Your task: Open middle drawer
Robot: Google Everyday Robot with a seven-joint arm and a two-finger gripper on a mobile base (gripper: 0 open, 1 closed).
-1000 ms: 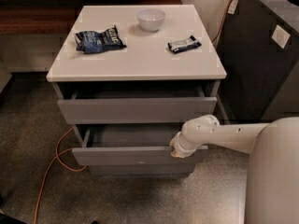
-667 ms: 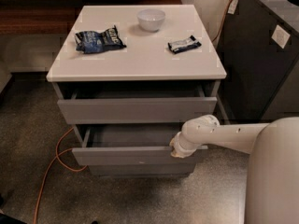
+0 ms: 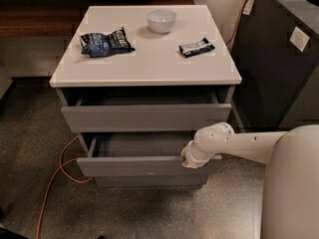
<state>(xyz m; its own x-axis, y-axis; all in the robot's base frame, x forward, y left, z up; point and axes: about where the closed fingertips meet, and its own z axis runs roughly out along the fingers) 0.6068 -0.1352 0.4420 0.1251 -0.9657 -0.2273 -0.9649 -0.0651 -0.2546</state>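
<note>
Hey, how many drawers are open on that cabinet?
2: the top drawer, slightly out; the middle drawer below, further out, with the tool at its right front edge.

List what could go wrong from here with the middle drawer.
The gripper sits at the far right end of the middle drawer, so an off-centre pull may skew and jam it. The top drawer juts out just above; the arm might bump it when lifting away.
</note>
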